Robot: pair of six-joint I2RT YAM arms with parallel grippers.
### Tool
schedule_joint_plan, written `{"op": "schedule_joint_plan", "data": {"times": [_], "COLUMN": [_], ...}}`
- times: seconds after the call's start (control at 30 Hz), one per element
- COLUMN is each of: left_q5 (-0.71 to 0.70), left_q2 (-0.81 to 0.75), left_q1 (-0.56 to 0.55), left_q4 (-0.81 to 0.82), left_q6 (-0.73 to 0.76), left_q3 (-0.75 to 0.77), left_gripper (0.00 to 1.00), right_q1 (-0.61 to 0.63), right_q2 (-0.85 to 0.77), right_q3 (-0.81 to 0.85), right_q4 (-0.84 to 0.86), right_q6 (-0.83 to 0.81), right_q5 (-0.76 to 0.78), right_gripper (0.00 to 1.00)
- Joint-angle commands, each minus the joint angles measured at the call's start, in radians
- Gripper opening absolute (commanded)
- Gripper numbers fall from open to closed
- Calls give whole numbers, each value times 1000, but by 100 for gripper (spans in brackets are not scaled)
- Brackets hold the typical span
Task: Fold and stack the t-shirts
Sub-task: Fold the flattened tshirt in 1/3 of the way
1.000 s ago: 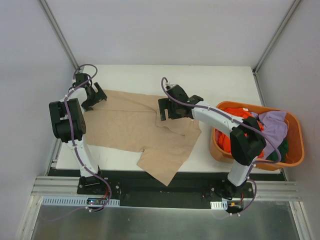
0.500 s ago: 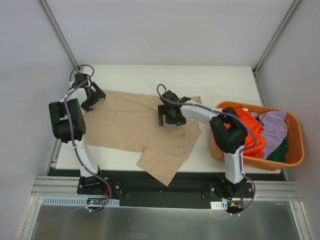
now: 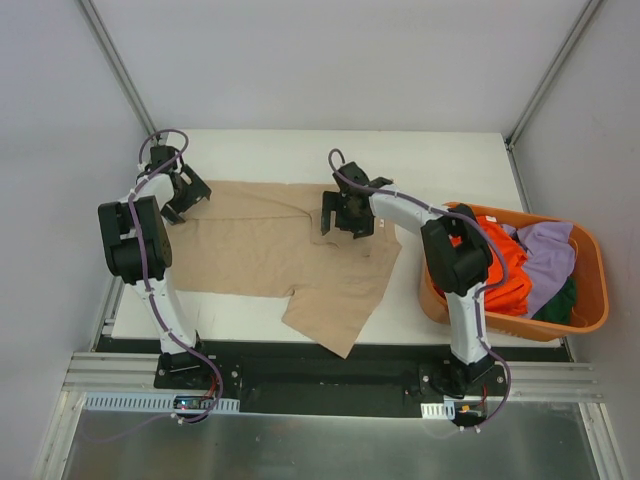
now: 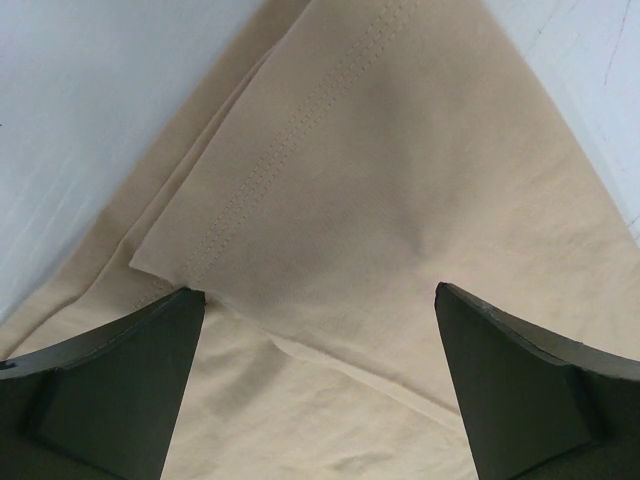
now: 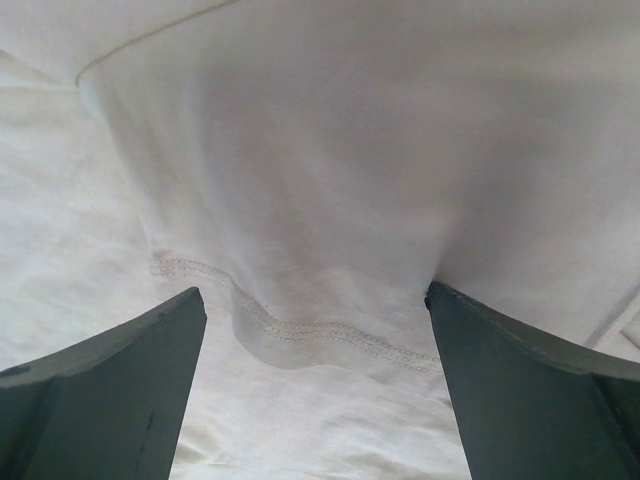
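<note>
A tan t-shirt [image 3: 270, 250] lies spread flat on the white table [image 3: 430, 160], with one lower corner hanging over the near edge. My left gripper [image 3: 186, 196] is open over the shirt's left end. In the left wrist view [image 4: 320, 370] a folded, stitched sleeve hem [image 4: 300, 130] lies ahead of the fingers. My right gripper [image 3: 340, 215] is open over the shirt's far right part. In the right wrist view [image 5: 315, 370] a stitched hem [image 5: 320, 335] lies between the fingers. An orange t-shirt [image 3: 495, 265], a lavender one [image 3: 545, 250] and a dark green one [image 3: 565, 295] lie in the basket.
The orange plastic basket [image 3: 592, 262] stands at the table's right edge, partly overhanging it. White walls close in the left, far and right sides. The arm bases and a black rail sit along the near edge.
My right gripper has moved a little toward the far side over the shirt, and the shirt's right and lower parts have shifted with it. My left gripper has stayed in place.
</note>
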Motion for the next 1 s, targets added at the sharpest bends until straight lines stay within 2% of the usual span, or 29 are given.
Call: {"op": "schedule_joint_plan", "data": {"times": [0.0,0.27,0.4,0.53,0.7,0.8,0.9,0.97], "left_q5": [-13,-59,-79,-105,-122,-107,-183,-177], "left_q2": [41,162,146,43,-156,-293,-417,-506], "left_q1": [-3,-4,-3,-3,-3,-9,-50,-84], "left_q4": [-70,-177,-224,-235,-263,-264,-264,-264], "left_q6": [-18,-18,-14,-2,-17,-58,-74,-80], "left_q3": [52,243,268,225,127,31,-84,-169], "left_gripper": [99,99,99,99,99,99,99,99], "right_q1": [-57,-125,-122,-97,-22,38,105,159], "right_q2": [122,244,226,128,-10,-99,-191,-237], "right_q3": [53,293,380,376,362,316,241,198], "right_q4": [30,-67,-107,-121,-184,-191,-187,-214], "right_q6": [-31,-91,-146,-178,-247,-256,-281,-293], "right_q5": [-76,-107,-113,-93,26,80,114,160], "right_gripper": [96,96,96,96,96,96,96,96]}}
